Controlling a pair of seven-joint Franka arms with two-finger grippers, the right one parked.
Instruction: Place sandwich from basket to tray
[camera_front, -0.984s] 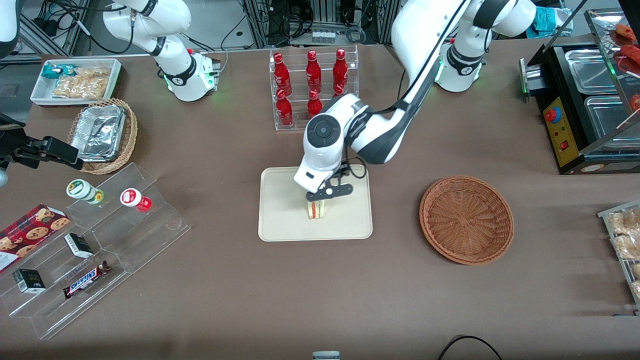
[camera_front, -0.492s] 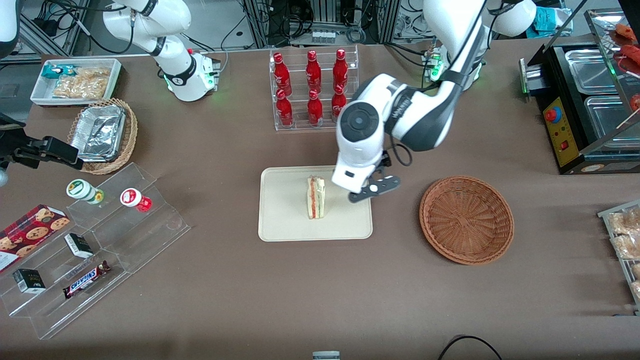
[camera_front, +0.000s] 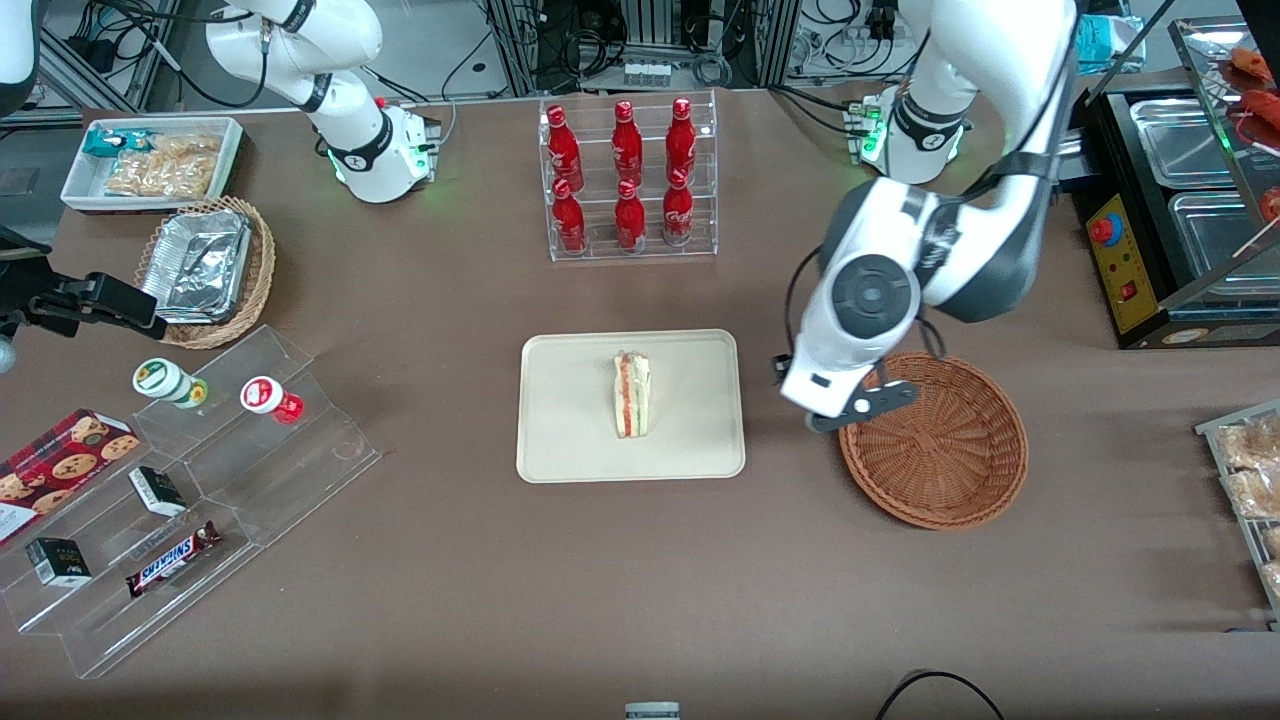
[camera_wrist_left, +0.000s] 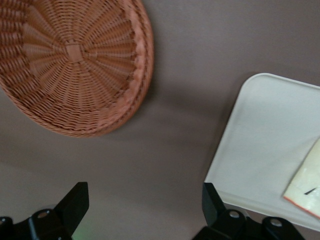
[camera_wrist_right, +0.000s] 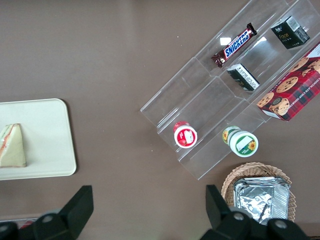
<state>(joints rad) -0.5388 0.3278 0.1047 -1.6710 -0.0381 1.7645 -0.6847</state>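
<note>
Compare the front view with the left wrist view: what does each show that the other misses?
Only the front view shows the whole sandwich standing on the tray, the red bottle rack, the snack shelves and the foil-tray basket. It also shows the end effector above the table between the tray and the basket.

Only the left wrist view shows the end effector's fingers spread open with nothing between them.

Both show the empty basket, the tray and the sandwich, though the wrist view catches only part of it.
</note>
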